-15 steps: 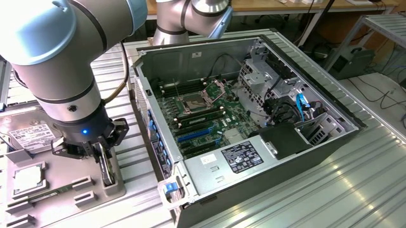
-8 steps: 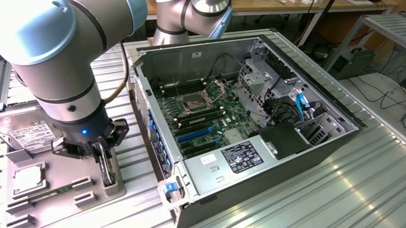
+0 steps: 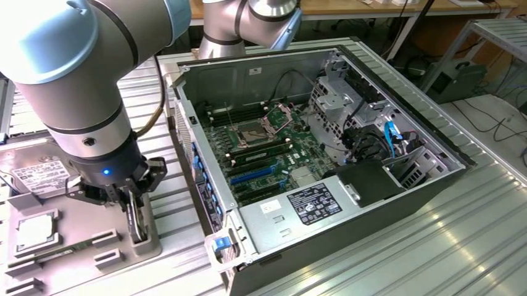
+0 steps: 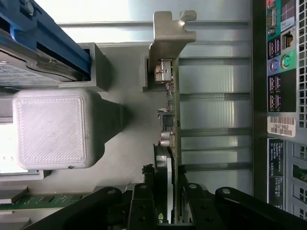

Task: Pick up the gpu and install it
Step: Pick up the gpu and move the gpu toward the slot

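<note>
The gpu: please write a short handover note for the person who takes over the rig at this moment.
Gripper: shut on the gpu, one finger on each face of the card.
Gpu: upright on its edge, with its silver bracket at the end away from the gripper. It is at the grey holder tray, on the exterior view's left of the open computer case. I cannot tell whether it has left the tray.
Done: the grasp.
Left: the install; the gpu is not yet in the case, nor on the motherboard.
</note>
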Controlling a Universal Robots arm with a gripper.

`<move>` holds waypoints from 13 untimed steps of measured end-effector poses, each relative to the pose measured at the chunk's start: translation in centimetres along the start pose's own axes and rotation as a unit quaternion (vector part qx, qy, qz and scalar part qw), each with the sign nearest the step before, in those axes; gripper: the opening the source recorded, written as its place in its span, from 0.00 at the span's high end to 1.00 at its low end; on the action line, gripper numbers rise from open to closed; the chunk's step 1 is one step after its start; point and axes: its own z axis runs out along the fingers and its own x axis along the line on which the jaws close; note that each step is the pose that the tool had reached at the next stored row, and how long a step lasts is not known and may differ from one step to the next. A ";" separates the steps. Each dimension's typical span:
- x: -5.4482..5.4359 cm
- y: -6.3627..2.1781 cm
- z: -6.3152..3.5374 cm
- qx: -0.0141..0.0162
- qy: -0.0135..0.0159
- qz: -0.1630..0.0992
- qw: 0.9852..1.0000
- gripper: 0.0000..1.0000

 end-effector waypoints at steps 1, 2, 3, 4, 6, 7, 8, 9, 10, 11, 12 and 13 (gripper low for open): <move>0.0 0.00 0.00 0.000 0.000 0.001 1.000 0.72; 0.0 0.00 0.00 0.000 0.000 0.001 1.000 0.72; 0.0 0.00 0.00 0.000 0.000 0.001 1.000 0.72; 0.0 0.00 0.00 0.000 0.000 0.001 1.000 0.72; 0.0 0.00 0.00 0.000 0.000 0.001 1.000 0.72; 0.0 0.00 0.00 0.000 0.000 0.001 1.000 0.72; 0.0 0.00 0.00 0.000 0.000 0.001 1.000 0.72; 0.0 0.00 0.00 0.000 0.000 0.001 1.000 0.72; 0.0 0.00 0.00 0.000 0.000 0.001 1.000 0.72; 0.0 0.00 0.00 0.000 0.000 0.001 1.000 0.72; 0.0 0.00 0.00 0.000 0.000 0.001 1.000 0.72; 0.0 0.00 0.00 0.000 0.000 0.001 1.000 0.72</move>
